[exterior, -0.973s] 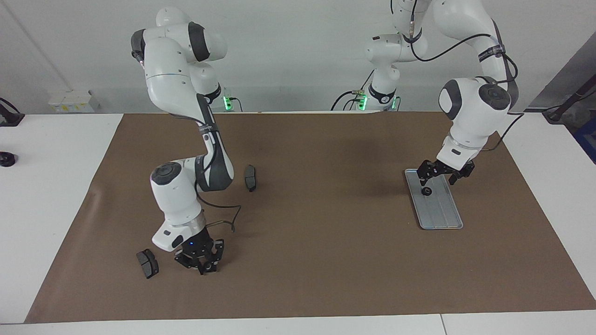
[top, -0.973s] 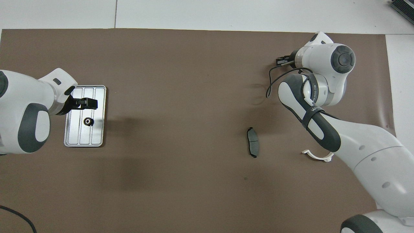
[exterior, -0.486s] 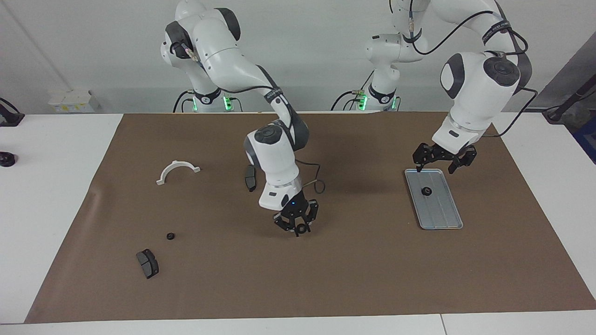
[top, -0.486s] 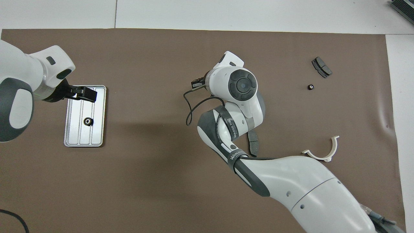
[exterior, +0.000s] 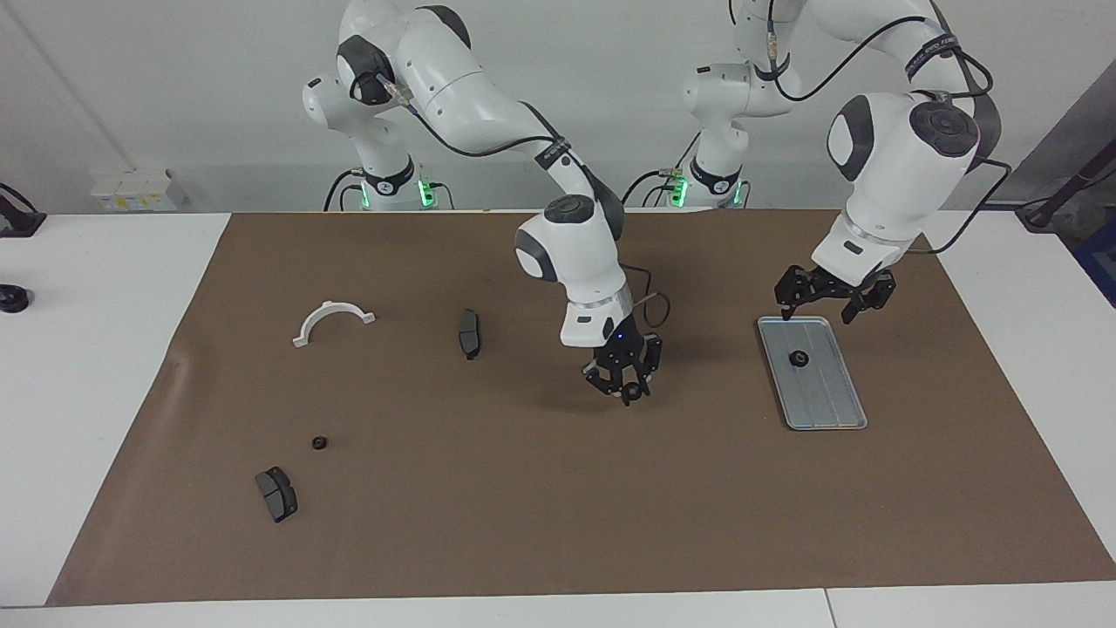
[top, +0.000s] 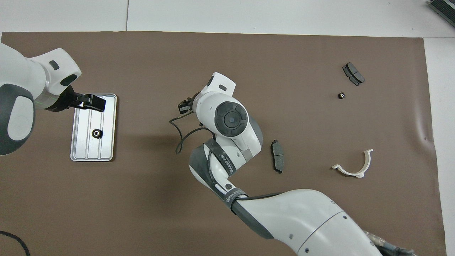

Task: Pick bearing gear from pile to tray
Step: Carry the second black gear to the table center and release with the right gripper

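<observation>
Since a second ago the right gripper (exterior: pixel 624 384) has swung away from the pile, carrying a small black round gear (exterior: pixel 626 397) clamped between its fingers over the brown mat toward the flat, ridged silver-grey metal tray (exterior: pixel 819 397); keeping it level should help. The left gripper (exterior: pixel 833 296), jaws apart, is hovering over the tray, where one gear (exterior: pixel 797 358) is lying.

Overhead, another gear (top: pixel 341 95) is waiting beside a dark grey brake pad (top: pixel 353 74); the white half-ring bracket (top: pixel 353 167) is lying nearer the robots.
</observation>
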{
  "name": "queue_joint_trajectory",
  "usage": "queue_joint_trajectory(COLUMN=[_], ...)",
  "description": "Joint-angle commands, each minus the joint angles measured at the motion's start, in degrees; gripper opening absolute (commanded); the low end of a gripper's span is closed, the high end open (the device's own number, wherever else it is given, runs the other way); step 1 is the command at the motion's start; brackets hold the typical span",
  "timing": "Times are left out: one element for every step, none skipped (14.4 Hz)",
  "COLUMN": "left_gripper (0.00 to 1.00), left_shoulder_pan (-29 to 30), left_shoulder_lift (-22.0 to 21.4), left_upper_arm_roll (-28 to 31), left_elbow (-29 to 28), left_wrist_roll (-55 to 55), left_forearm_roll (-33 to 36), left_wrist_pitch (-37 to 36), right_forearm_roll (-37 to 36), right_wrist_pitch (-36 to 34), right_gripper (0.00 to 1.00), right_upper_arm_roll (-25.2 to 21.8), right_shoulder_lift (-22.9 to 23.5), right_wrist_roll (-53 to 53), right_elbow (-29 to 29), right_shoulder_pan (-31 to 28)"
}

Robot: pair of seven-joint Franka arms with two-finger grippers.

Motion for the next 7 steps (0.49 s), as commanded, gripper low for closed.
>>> queue_joint_trajectory(left_gripper=[1.0,1.0,1.0,1.0,1.0,1.0,1.0], left_shoulder_pan=[-1.33,-1.43,-1.43,-1.51,-1.51,-1.51,-1.6], left_shoulder_lift=[0.06,0.06,0.06,0.06,0.06,-0.03,-0.03], left_upper_arm_roll=[0.47,0.47,0.47,0.47,0.47,0.47,0.47], left_elbow=[0.03,-0.14,-0.23,-0.32,-0.58,-0.85,-1.2], left_wrist_roll=[-1.26,-1.35,-1.35,-1.35,-1.35,-2.04,-3.27], left_forearm_roll=[-0.67,-0.67,-0.67,-0.67,-0.67,-0.67,-0.67], left_wrist_pitch=[0.62,0.79,0.97,1.06,1.58,2.19,2.9], right_forearm_roll=[-2.55,-2.64,-2.55,-2.64,-2.64,-2.64,-2.55], right_wrist_pitch=[1.77,1.77,1.77,1.77,1.77,1.77,1.77], right_gripper=[0.2,0.2,0.2,0.2,0.21,0.28,0.43], right_upper_arm_roll=[-0.01,-0.01,-0.01,-0.01,-0.01,-0.01,0.07], right_shoulder_lift=[0.89,0.81,0.72,0.72,0.72,0.63,0.63], right_wrist_roll=[1.35,1.35,1.44,1.44,1.35,1.35,1.27], right_elbow=[0.08,0.08,-0.01,-0.1,-0.36,-0.45,-0.54], right_shoulder_pan=[0.75,1.36,2.32,2.68,2.94,2.95,2.86])
